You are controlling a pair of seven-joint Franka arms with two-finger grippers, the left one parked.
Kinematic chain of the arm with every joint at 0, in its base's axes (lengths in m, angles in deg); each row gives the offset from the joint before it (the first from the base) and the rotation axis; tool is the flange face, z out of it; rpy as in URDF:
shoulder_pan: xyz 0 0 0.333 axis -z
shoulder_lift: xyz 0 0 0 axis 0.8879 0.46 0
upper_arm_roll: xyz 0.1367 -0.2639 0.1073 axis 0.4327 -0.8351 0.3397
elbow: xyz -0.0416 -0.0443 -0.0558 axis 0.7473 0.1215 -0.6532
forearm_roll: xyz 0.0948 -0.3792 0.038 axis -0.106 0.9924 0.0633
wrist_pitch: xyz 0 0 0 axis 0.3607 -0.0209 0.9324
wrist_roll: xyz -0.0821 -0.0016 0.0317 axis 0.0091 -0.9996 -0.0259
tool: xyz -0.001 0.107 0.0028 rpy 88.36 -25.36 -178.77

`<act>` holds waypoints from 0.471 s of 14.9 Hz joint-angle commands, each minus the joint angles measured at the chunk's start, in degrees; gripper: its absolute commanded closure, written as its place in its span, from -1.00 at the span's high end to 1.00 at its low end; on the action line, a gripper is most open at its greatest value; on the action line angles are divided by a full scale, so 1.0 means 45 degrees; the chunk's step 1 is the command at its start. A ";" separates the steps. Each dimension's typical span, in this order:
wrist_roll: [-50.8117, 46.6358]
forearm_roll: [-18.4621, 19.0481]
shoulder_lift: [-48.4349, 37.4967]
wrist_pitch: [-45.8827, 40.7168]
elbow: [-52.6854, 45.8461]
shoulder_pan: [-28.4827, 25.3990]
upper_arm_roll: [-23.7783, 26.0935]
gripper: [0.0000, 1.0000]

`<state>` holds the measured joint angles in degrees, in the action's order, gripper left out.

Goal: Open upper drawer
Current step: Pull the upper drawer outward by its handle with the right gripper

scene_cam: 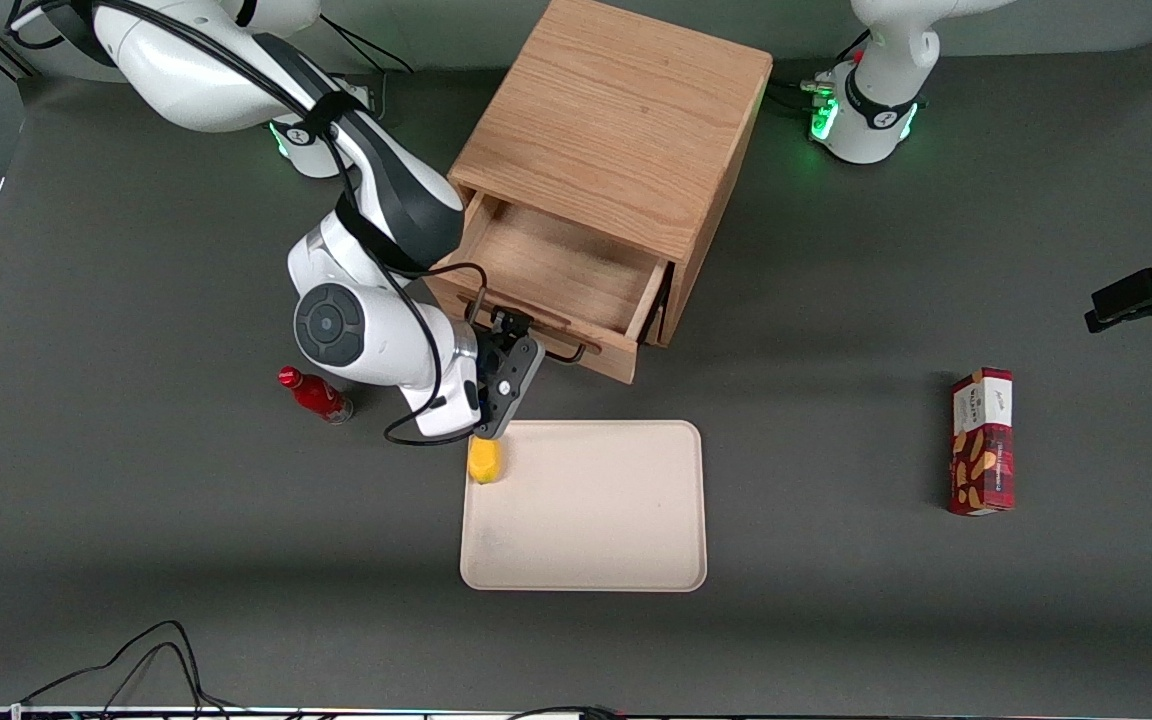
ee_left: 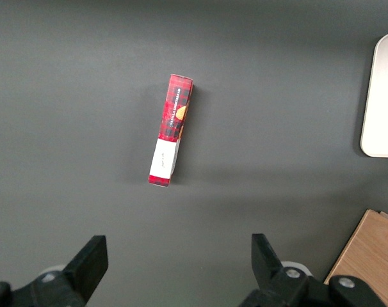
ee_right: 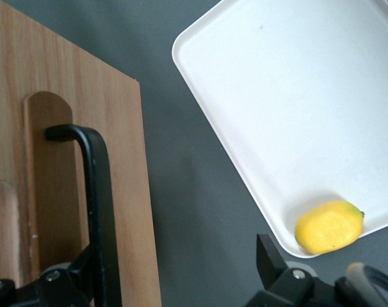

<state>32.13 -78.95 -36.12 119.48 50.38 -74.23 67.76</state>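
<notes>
The upper drawer (scene_cam: pixel 564 268) of the light oak cabinet (scene_cam: pixel 616 120) stands pulled out, its shallow wooden box open to view and holding nothing. Its thin black wire handle (scene_cam: pixel 561 351) (ee_right: pixel 97 192) runs along the drawer front (ee_right: pixel 127 192). My right gripper (scene_cam: pixel 508 326) (ee_right: pixel 175 256) is at that handle, just in front of the drawer, and it is open. One finger (ee_right: pixel 66 281) lies against the handle bar. The other finger (ee_right: pixel 271 259) hangs apart over the bare table, and nothing is clamped.
A beige tray (scene_cam: pixel 586 560) (ee_right: pixel 290 96) lies nearer the camera than the drawer, with a yellow lemon (scene_cam: pixel 484 461) (ee_right: pixel 328 227) in its corner under my wrist. A red bottle (scene_cam: pixel 316 395) lies beside the working arm. A red snack box (scene_cam: pixel 982 440) (ee_left: pixel 171 130) lies toward the parked arm's end.
</notes>
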 commanded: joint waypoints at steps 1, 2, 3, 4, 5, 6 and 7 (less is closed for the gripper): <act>0.0227 0.0193 0.0604 -0.0284 -0.0898 0.0022 0.0070 1.00; 0.0227 0.0193 0.0701 -0.0284 -0.1053 0.0042 0.0032 1.00; 0.0247 0.0154 0.0779 -0.0284 -0.1248 0.0061 -0.0201 1.00; 0.0286 0.0154 0.0838 -0.0303 -0.1327 0.0061 -0.0281 1.00; 0.0286 0.0154 0.0858 -0.0303 -0.1367 0.0061 -0.0301 1.00; 0.0305 0.0173 0.0878 -0.0303 -0.1387 0.0081 -0.0320 1.00; 0.0383 0.0193 0.0936 -0.0303 -0.1406 0.0081 -0.0320 1.00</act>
<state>32.44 -78.90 -33.76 119.46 46.90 -73.75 66.36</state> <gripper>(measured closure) 0.000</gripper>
